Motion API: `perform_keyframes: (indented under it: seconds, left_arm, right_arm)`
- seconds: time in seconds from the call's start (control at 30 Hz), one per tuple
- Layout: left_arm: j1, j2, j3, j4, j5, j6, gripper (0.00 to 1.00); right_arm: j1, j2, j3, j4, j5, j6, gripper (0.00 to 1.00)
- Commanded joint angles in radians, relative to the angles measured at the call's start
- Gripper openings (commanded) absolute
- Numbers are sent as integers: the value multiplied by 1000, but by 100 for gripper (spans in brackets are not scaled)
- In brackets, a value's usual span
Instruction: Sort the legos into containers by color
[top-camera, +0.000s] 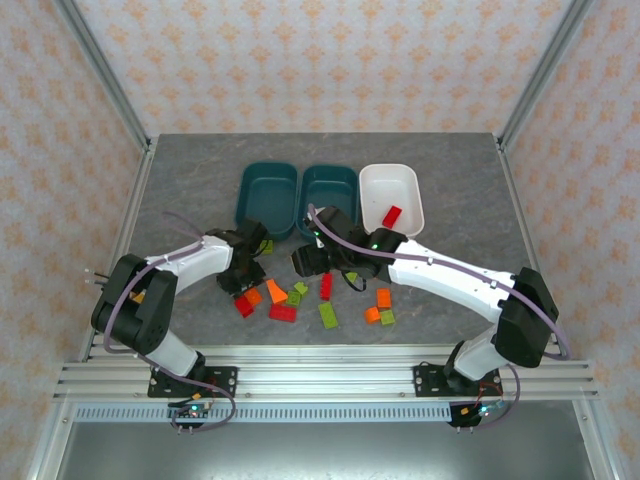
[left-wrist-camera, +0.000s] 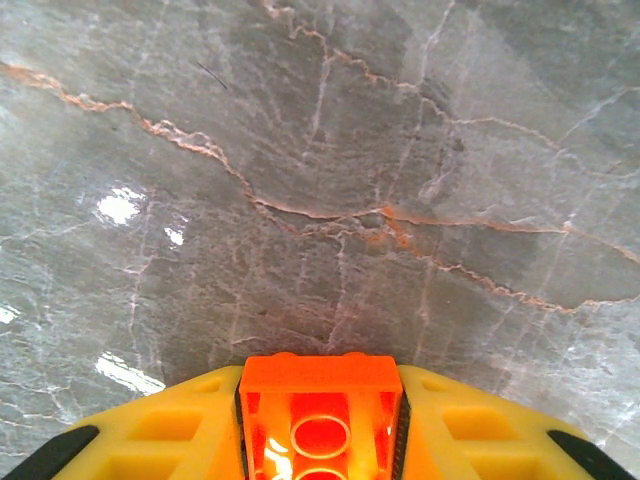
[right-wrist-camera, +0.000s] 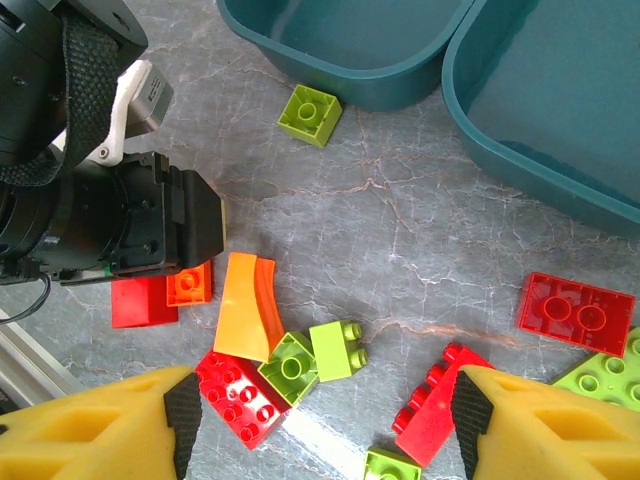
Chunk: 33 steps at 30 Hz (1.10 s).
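An orange brick (left-wrist-camera: 320, 385) is clenched between the yellow fingers (left-wrist-camera: 160, 440) of the left gripper (left-wrist-camera: 320, 430), at the bottom centre of the left wrist view, with the grey marbled table (left-wrist-camera: 320, 150) behind it. The right gripper (right-wrist-camera: 325, 420) is held with its fingers spread wide and nothing grasped, above scattered red, orange and green legos (right-wrist-camera: 290, 365). In the top view, two teal containers (top-camera: 268, 190) and a white container (top-camera: 385, 182) are seen above centre, and a red brick (top-camera: 391, 215) is seen inside the white container
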Motion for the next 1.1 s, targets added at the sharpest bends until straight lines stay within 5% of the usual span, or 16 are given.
perform_keyframes:
  seconds: [0.0, 0.33, 0.83, 1.07]
  left_arm:
    - [-14, -13, -8, 63, -33, 14, 37]
    - [6, -72, 346, -212, -157, 148, 37]
    - [114, 558, 1011, -227, -173, 328, 38]
    - [123, 709, 1127, -264, -194, 341, 42]
  right_arm:
    - [-3, -30, 14, -5, 40, 11, 69]
    - [-87, -87, 119, 35, 75, 109, 70]
    - [-230, -81, 151, 21, 47, 270, 79]
    - [-239, -96, 144, -56, 65, 290, 79]
